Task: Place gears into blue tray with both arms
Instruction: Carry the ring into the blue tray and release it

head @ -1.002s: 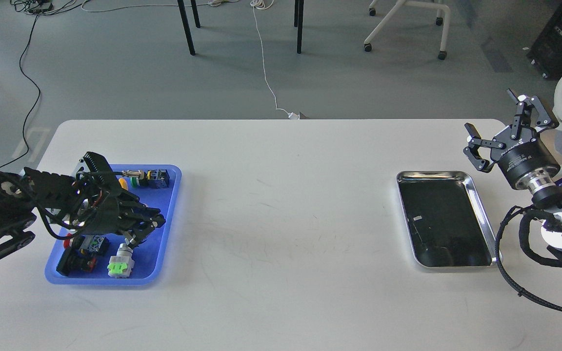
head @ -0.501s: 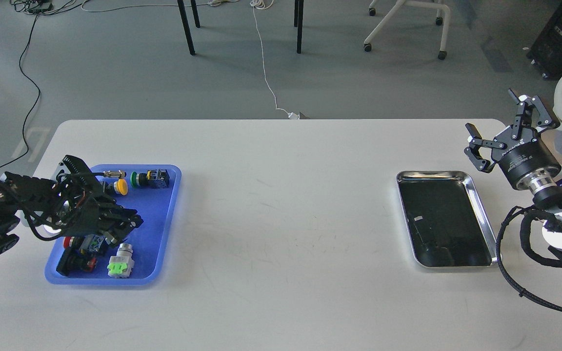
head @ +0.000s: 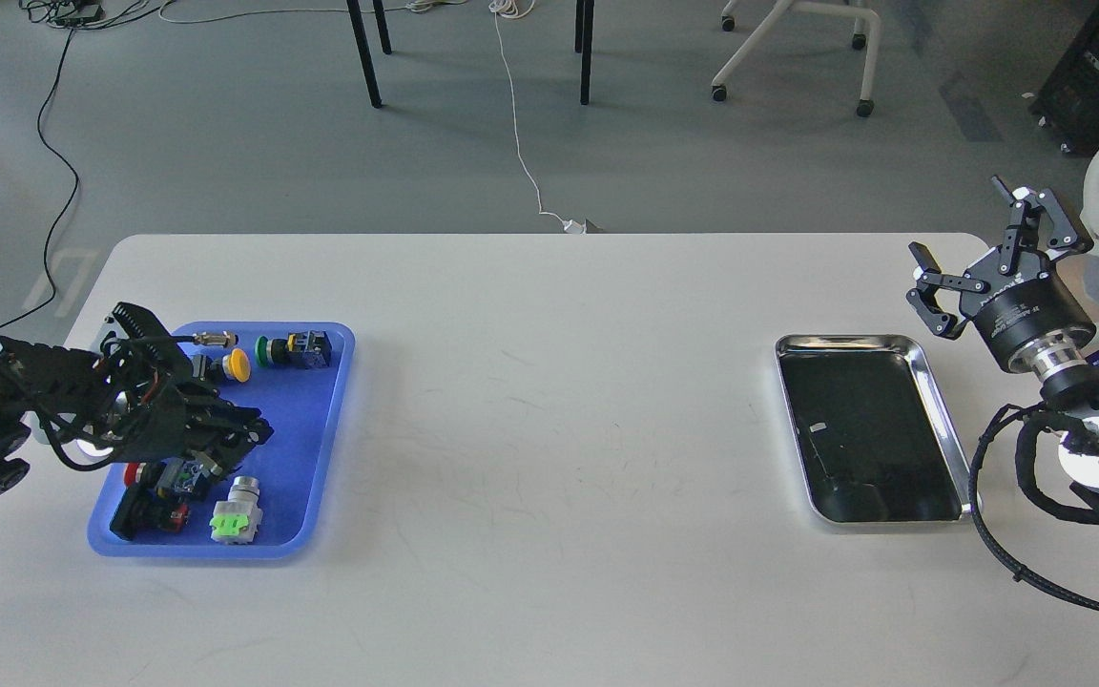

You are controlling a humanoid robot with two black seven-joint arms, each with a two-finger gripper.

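White tabletop point(head: 549, 429), head view. Bright blue flat plastic tray with rounded corners point(head: 316, 448) sits at the tabletop's left side. Left black arm's pincer point(head: 249, 434) hangs over the blue tray's left-centre, dark and seen nearly end-on; cannot tell if it is wide or narrow, nothing visibly held.

In the blue tray: yellow-capped push-button switch point(head: 236, 364) and green-capped push-button switch with dark body point(head: 292, 350) along the tray's far edge. Near edge of the blue tray: grey switch with bright green block point(head: 236, 513), black-and-red switch point(head: 151, 510) beside it toward the tray's left, another red-capped switch point(head: 166, 474) partly under the left pincer.

Tiny black gears: cannot make them out anywhere, too small or hidden.

Shiny steel rectangular tray with dark mirror bottom point(head: 941, 386) lies far across from the blue tray, at the tabletop's right side. Right black arm's pincer point(head: 988, 239) is raised just beyond the steel tray's far-right corner, fingers spread wide, holding nothing.
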